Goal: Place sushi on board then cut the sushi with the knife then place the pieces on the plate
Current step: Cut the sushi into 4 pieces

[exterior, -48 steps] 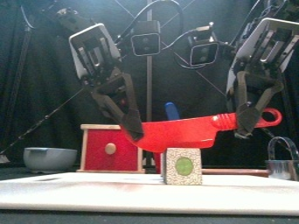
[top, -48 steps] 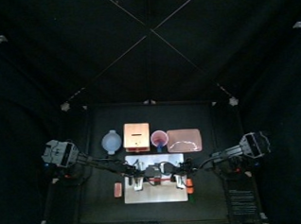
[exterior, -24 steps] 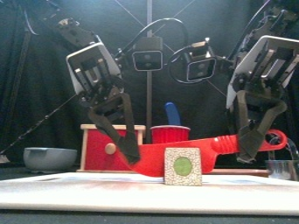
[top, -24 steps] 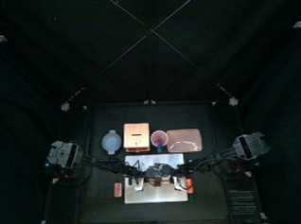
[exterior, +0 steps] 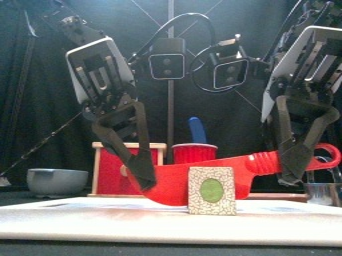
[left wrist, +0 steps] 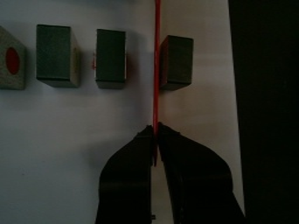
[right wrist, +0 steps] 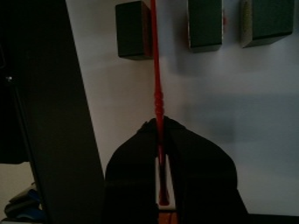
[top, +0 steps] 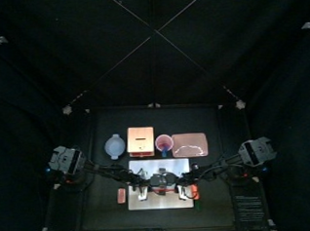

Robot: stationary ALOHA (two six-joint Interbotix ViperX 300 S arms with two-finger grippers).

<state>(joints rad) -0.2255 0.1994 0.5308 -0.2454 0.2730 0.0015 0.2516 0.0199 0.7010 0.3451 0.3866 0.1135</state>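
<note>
From the front, the nearest sushi block [exterior: 210, 191] hides the other pieces behind it, and the middle of the red knife [exterior: 247, 163] too. My left wrist view cuts the end piece [left wrist: 10, 68] off at its edge. From above, whatever lies on the white board [top: 162, 197] is too small for me to count.

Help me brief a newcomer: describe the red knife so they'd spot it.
Nearest the front lies the white cutting board, a sushi piece on it. The red knife stretches sideways behind that piece; the blue knife stands in the red cup.
</note>
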